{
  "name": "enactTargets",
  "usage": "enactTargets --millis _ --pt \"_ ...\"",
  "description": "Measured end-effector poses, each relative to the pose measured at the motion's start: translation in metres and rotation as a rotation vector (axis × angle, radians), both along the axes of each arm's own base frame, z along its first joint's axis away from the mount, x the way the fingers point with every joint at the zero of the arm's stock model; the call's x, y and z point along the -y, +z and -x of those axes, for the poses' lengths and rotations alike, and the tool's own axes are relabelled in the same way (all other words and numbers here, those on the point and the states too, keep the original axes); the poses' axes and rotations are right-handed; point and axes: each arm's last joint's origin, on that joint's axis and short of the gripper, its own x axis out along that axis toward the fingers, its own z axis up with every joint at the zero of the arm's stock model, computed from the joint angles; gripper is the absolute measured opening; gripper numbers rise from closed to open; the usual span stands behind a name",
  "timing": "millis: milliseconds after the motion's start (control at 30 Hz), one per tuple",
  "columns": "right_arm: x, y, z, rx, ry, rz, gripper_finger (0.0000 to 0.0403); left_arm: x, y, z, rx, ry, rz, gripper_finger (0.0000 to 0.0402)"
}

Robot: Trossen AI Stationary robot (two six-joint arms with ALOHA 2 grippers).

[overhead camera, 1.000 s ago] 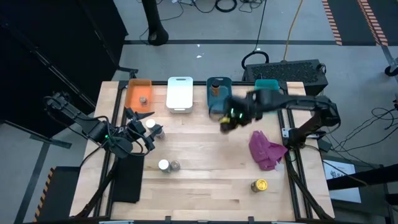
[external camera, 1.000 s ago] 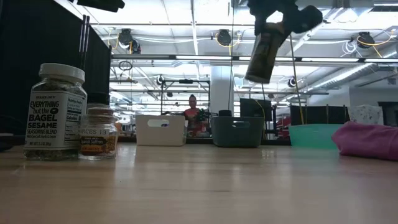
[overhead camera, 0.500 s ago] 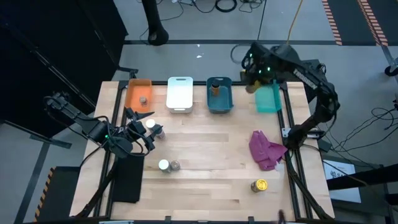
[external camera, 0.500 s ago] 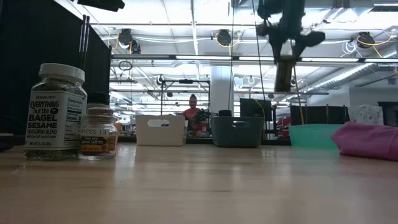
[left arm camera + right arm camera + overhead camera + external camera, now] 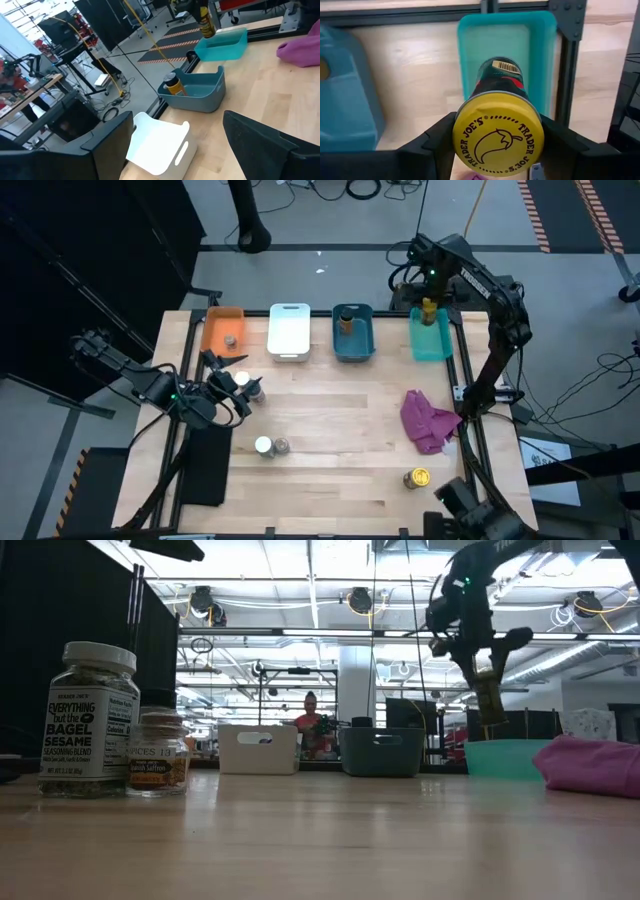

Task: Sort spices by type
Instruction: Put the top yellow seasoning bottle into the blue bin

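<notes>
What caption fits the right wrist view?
Right gripper holds a yellow-lidded jar above the teal bin.

You are seeing a yellow-lidded jar [image 5: 497, 131] hanging over the teal bin; another yellow-lidded jar [image 5: 417, 478] is sitting near the counter's front edge; a jar [image 5: 346, 322] is standing in the blue bin.

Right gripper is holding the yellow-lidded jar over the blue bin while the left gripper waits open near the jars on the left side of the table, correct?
Not quite. The right gripper holds the yellow-lidded jar over the teal bin, not the blue bin; the high and right wrist views show this. The left gripper does wait open by the left-side jars.
</notes>
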Motion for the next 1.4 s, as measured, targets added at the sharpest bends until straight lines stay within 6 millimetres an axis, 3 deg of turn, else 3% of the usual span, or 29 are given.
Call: enactTargets --millis 300,533,833,1400 --pt "0.019 -0.007 0.024 -0.03 0.035 -0.018 0.0203 -0.003 0.0 -0.001 -0.002 0.018 -0.001 0.0315" --pt "0.027 -0.009 0.023 0.013 0.082 0.023 0.0203 -0.003 0.0 -0.001 -0.005 0.018 -0.004 0.0315" --pt "0.026 -0.036 0.025 -0.008 0.218 -0.09 0.0203 -0.003 0.0 -0.001 -0.003 0.019 -0.001 0.0315" --pt "0.028 -0.081 0.02 0.083 0.329 -0.083 0.0203 -0.003 0.0 -0.001 -0.009 0.007 0.005 0.0315"
